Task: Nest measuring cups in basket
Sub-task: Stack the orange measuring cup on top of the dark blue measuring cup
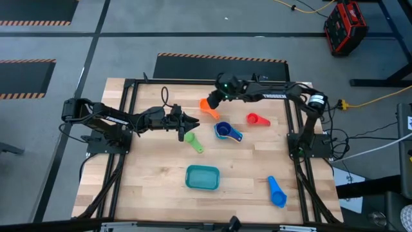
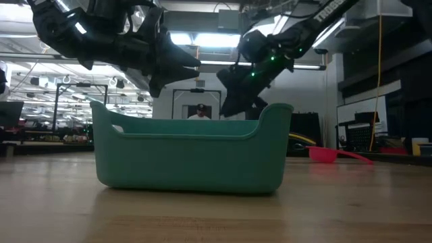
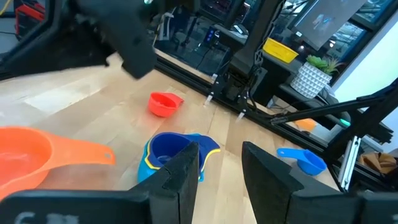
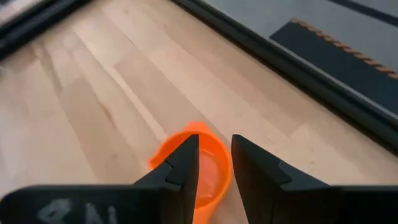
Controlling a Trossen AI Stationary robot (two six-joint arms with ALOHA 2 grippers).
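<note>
- Two pincers are at work above the far half of the tabletop (image 1: 161, 187); the basket (image 1: 202, 177) sits empty near the front edge, well apart from every cup.
- Your right pincer (image 4: 214, 163) hangs over the orange cup (image 4: 208, 165), fingers slightly parted well above its rim. They do not press the plastic yet, so confirm a firm hold before lifting.
- Your left pincer (image 1: 187, 124) hangs just beside the green cup (image 1: 192, 139), fingers apart and holding nothing.
- Carry the orange cup level, and keep the arms from crossing over the nested blue cups (image 1: 226, 131).
- Looking down from above, you see the whole spread: red cup (image 1: 256, 119) at the far right, another blue cup (image 1: 277, 193) near the front right.
- Only the table-level camera shows how low the basket walls are; you must clear that rim.
- Your left wrist camera shows yellow beneath the stacked blue cups.
</note>
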